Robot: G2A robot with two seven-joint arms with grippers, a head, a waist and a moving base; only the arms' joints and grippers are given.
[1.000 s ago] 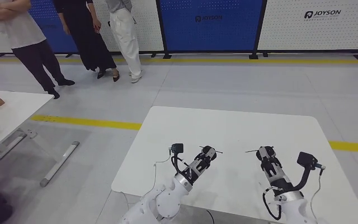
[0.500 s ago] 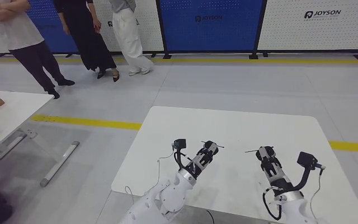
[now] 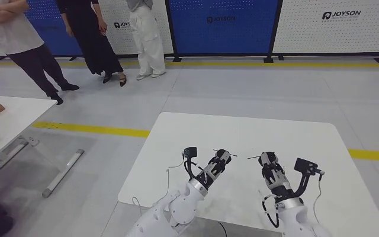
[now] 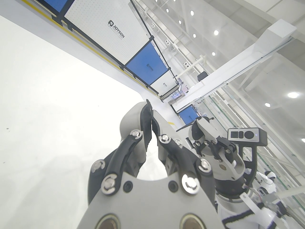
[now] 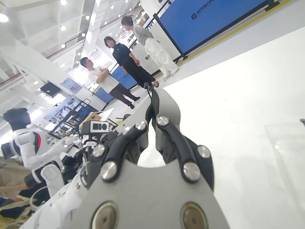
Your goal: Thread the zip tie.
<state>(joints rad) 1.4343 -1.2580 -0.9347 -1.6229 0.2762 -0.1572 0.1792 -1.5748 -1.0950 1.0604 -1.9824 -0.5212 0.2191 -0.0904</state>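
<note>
My left gripper (image 3: 222, 156) hovers high over the front of the white table (image 3: 249, 127), shut on a thin black zip tie piece (image 3: 231, 155) whose end pokes out toward the other arm. My right gripper (image 3: 266, 159) is level with it, a short gap away, shut on a black zip tie strip (image 3: 253, 157) pointing back at the left one. In the left wrist view the pads (image 4: 145, 117) pinch a black tip (image 4: 149, 102), and the right gripper's strip (image 4: 183, 127) shows beyond. In the right wrist view the strip (image 5: 154, 103) stands between shut fingers, with a small head (image 5: 146, 86) on top.
The table's front edge (image 3: 177, 204) lies just below both grippers, and bare tabletop stretches behind them. Another white table (image 3: 23, 115) stands off to the left across the floor.
My right gripper has shifted left, closing the gap to the left gripper. The left gripper moved slightly up and right at first, then held still.
</note>
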